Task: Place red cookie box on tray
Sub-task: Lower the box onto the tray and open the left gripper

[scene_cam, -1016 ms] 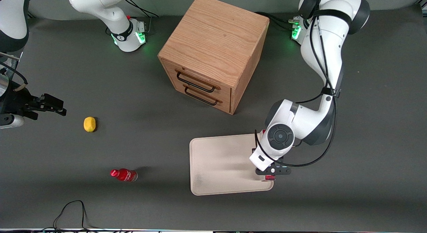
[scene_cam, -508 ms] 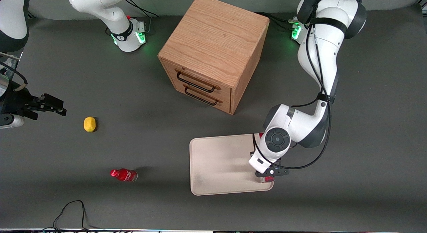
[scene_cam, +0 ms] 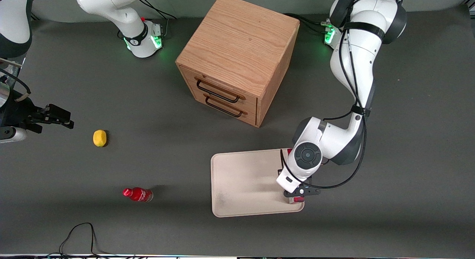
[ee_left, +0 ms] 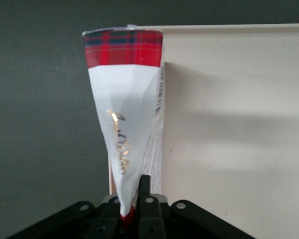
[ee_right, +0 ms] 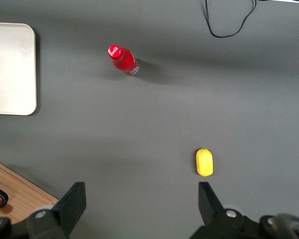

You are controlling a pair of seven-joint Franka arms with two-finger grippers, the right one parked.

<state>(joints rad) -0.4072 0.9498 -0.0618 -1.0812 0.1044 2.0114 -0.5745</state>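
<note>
In the left wrist view the red cookie box (ee_left: 124,114) is a long white carton with a red tartan end. It reaches from my gripper (ee_left: 131,209) along the rim of the cream tray (ee_left: 229,124). The gripper is shut on the box, with one black finger (ee_left: 145,191) pressed against its side. From the front, the gripper (scene_cam: 297,195) hangs over the tray (scene_cam: 241,181) at its edge toward the working arm's end. The wrist hides most of the box (scene_cam: 299,199); only small red bits show. Whether the box rests on the tray I cannot tell.
A wooden drawer cabinet (scene_cam: 237,58) stands farther from the front camera than the tray. A small red bottle (scene_cam: 138,194) and a yellow lemon (scene_cam: 99,138) lie toward the parked arm's end. A black cable (scene_cam: 79,233) loops near the table's front edge.
The wrist has shifted slightly toward the tray's middle and turned a little, so the gripper bar now sits tilted. The box stays in the grip. Nothing else moved.
</note>
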